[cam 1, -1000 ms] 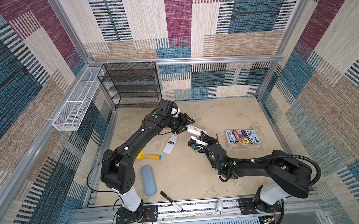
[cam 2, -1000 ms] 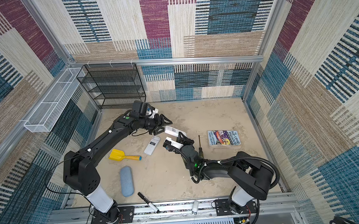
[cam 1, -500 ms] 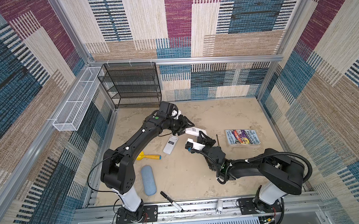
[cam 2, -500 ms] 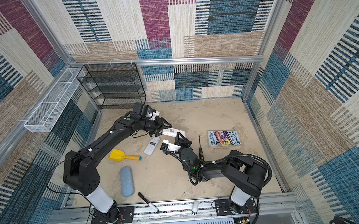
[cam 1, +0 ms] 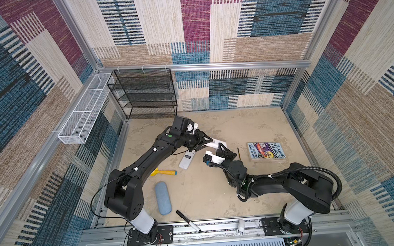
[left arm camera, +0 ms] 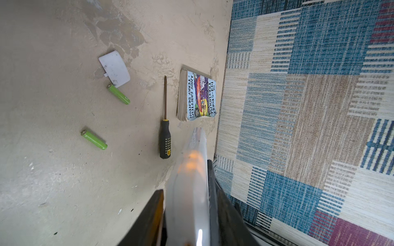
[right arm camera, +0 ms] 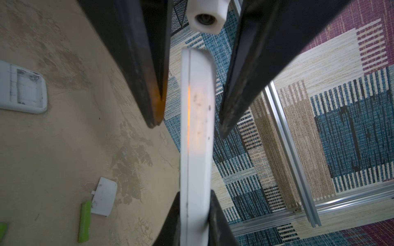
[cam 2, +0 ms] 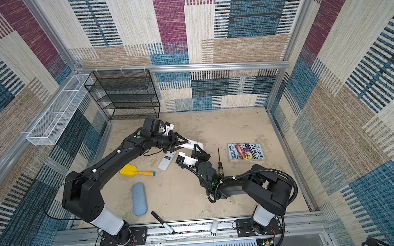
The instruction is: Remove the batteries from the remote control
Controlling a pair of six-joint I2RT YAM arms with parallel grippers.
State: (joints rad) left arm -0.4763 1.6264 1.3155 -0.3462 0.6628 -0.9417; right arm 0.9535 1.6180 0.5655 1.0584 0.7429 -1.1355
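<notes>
A white remote control [cam 1: 218, 143] hangs above the table, held edge-up. My right gripper [right arm camera: 195, 192] is shut on one end of it. My left gripper [left arm camera: 185, 176] straddles the other end. In the right wrist view a narrow gap shows between the left fingers [right arm camera: 147, 85] and the remote's sides. An orange-yellow tint shows along the remote's side [right arm camera: 189, 115]. Two lime green batteries [left arm camera: 118, 94] [left arm camera: 94, 140] lie on the table beside a white battery cover [left arm camera: 114, 68]. A second white remote [cam 1: 187, 159] lies flat with its battery bay [right arm camera: 23, 90] empty.
A black-and-yellow screwdriver [cam 2: 219, 163] and a book [cam 1: 266, 150] lie to the right. A yellow scoop [cam 1: 164, 172], a blue case [cam 1: 162, 198] and a marker [cam 1: 187, 221] lie front left. A black rack [cam 1: 144, 91] stands at the back left.
My left gripper has moved slightly toward the front, onto the end of the held remote, and its jaws have narrowed round it. The right gripper has kept its grip.
</notes>
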